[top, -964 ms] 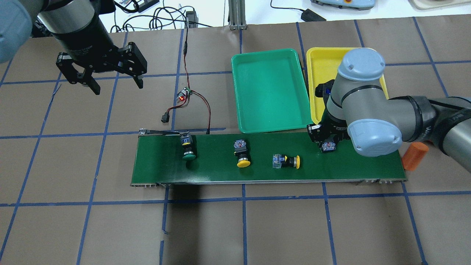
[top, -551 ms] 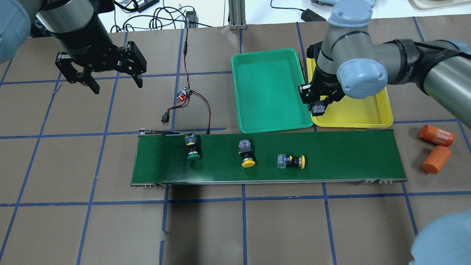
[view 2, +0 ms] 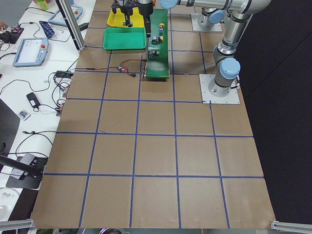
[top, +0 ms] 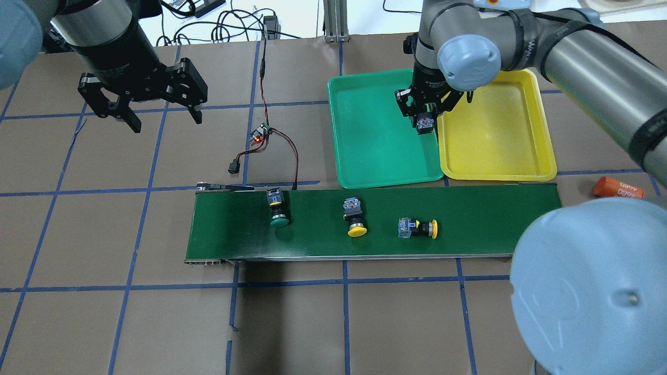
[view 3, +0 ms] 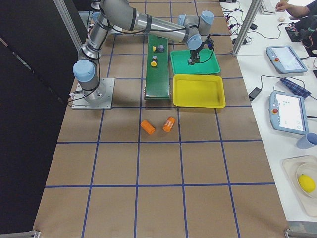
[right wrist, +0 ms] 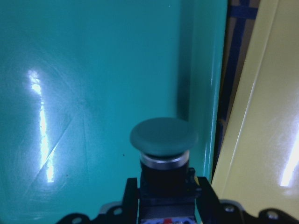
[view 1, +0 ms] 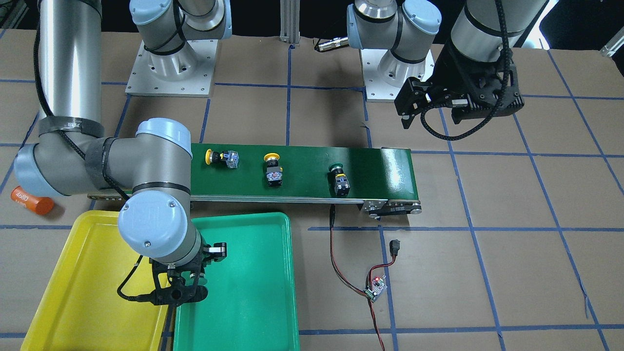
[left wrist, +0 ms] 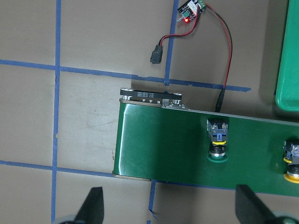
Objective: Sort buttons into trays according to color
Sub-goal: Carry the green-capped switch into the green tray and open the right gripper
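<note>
My right gripper [top: 424, 121] is shut on a green button [right wrist: 163, 137], held on its side just above the green tray [top: 375, 130], close to its right rim beside the yellow tray [top: 495, 130]. Both trays hold nothing else. Three buttons lie on the dark-green belt [top: 484, 224]: a green one [top: 278, 208] at the left, a yellow one [top: 356, 216] in the middle and a yellow one [top: 418, 228] on its side further right. My left gripper [top: 165, 121] is open and empty, hovering over the table to the far left of the belt.
A small circuit board with red and black wires [top: 260, 134] lies between my left gripper and the green tray. Two orange cylinders [view 3: 148, 127] lie on the table beyond the belt's right end. My right arm's elbow [top: 589, 286] fills the overhead view's lower right.
My right gripper carried the green button from the belt's right end, past the yellow tray, to over the green tray. The three belt buttons drifted slightly right. The left arm stayed put.
</note>
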Available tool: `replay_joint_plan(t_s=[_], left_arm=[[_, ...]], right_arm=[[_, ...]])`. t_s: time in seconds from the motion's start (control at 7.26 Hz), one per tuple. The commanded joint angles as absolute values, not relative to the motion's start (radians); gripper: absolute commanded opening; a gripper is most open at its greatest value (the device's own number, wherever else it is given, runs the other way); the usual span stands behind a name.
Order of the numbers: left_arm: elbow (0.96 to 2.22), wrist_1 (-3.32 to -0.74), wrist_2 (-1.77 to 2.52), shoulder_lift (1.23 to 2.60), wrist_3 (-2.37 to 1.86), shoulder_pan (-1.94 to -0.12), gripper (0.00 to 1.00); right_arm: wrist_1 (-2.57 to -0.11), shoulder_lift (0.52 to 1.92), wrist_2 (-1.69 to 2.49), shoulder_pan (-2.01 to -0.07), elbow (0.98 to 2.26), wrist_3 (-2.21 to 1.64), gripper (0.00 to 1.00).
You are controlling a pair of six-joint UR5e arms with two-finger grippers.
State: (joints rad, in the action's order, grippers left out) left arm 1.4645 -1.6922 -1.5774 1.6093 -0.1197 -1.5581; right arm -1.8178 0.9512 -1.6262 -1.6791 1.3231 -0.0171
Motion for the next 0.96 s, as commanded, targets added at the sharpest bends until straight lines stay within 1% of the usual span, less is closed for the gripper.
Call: replay_joint_plan(t_s=[0.0, 0.14, 0.28, 0.55, 0.83], left_arm=[[1.453, -1.692, -1.58, 1.609, -0.118, -1.552, 1.0], [1.453, -1.698, -1.58, 1.609, -0.118, -1.545, 1.0], [1.454, -1.7, -1.58, 1.608, -0.118, -1.542, 1.0], [1.451, -1.698, -1.578, 1.606, -0.118, -1.543, 1.0], [1.451, -1.697, -1.578, 1.606, -0.118, -1.543, 1.0]], right_arm=[[-1.812, 0.956, -1.625, -1.672, 1.337, -0.003, 0.96], [-1.81, 0.989, -1.624, -1.671, 1.356, 0.017, 0.98], [-1.804, 1.052, -1.631, -1.664, 1.406, 0.038, 0.98], [-1.805, 1.234, -1.625, -1.596, 1.593, 0.107, 0.96], [-1.821, 1.429, -1.631, -1.572, 1.786, 0.107, 0.96]])
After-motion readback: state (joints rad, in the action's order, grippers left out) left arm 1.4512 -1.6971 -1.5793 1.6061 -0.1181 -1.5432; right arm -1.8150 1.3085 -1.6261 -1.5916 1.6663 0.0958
